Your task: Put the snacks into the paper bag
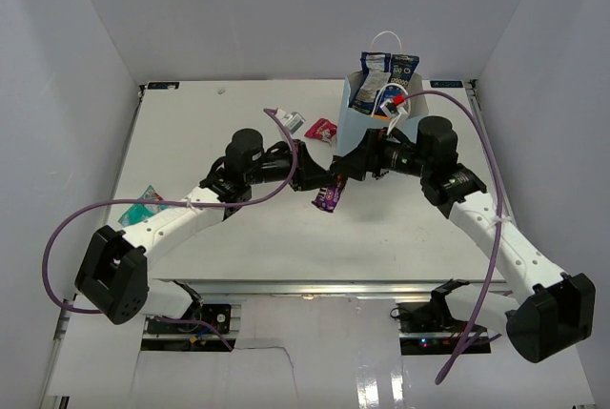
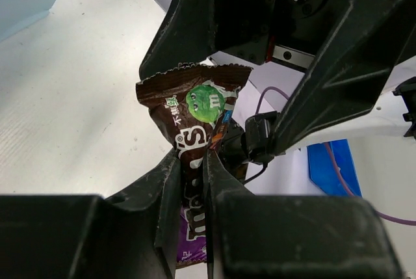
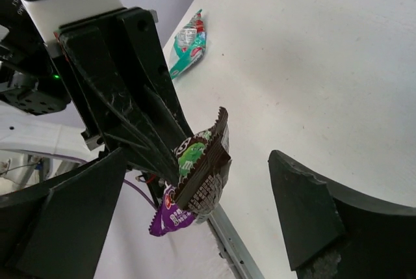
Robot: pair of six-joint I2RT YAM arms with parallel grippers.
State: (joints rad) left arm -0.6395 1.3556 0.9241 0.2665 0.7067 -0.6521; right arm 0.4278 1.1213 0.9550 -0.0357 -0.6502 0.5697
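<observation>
Clamping the seemingly light, slippery brown-and-purple foil candy packet (image 2: 195, 106) mid-body, the left gripper (image 2: 192, 162) offers its crimped seam (likely the best hold) to the wide-open right gripper (image 3: 197, 162).

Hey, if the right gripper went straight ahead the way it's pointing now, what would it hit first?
The right gripper, jaws open, would most likely meet the brown candy packet first; the left gripper pinches it directly ahead. Depth is hard to judge.

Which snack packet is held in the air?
The brown packet, pinched in the left gripper's jaws; the others lie on the table or stand in the bag.
</observation>
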